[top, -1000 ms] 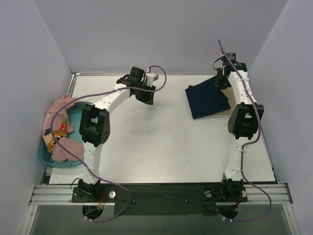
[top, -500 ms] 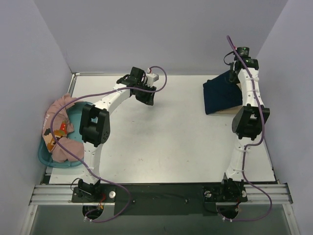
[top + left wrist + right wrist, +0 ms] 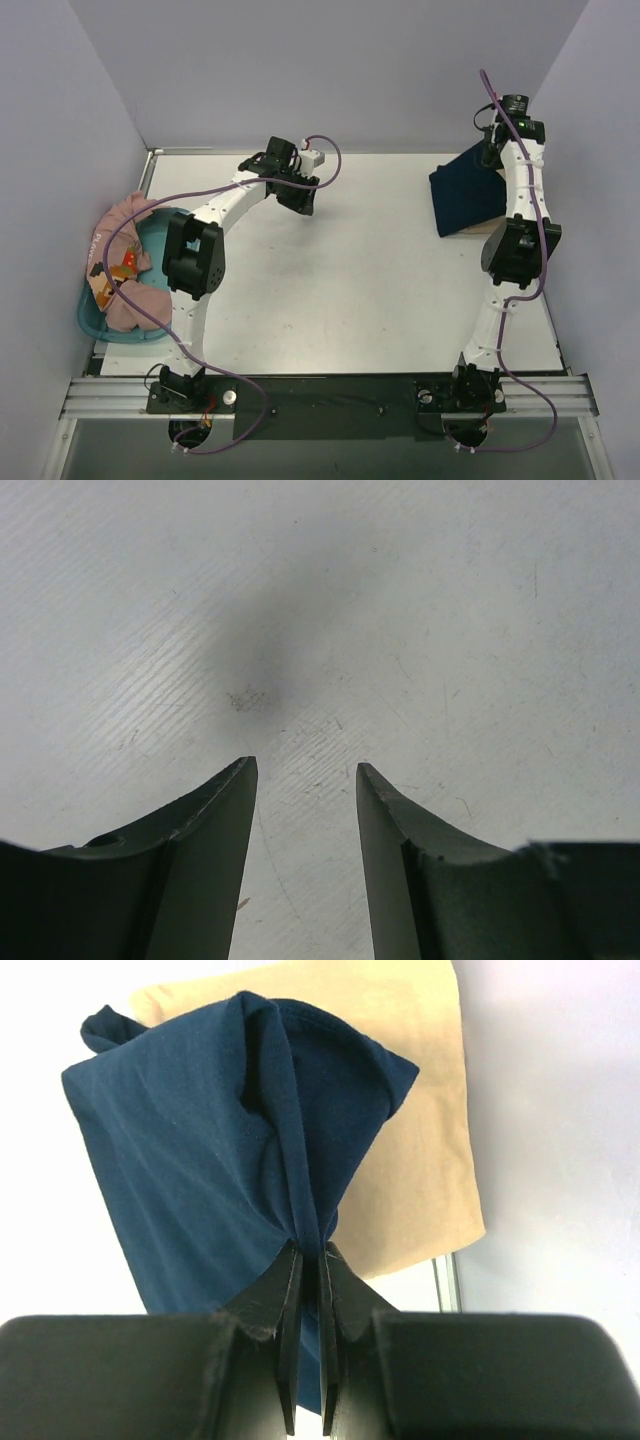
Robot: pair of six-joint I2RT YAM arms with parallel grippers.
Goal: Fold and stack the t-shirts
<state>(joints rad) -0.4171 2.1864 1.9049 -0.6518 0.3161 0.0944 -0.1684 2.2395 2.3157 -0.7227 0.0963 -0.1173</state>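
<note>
Jaws of right gripper (image 3: 310,1249) clamped on navy t-shirt (image 3: 190,1140) fold; left gripper (image 3: 305,766) parted over table (image 3: 450,630)

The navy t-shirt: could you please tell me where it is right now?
The navy t-shirt sits at the far right corner of the table in the top view, pinched by the right claw and lying partly over the tan t-shirt.

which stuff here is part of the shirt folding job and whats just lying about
Part of the job: navy t-shirt, pinched in the right gripper; tan t-shirt beneath it; pink t-shirt, heaped in the teal tub.
Just there: teal tub; table; left gripper, open and holding nothing.
</note>
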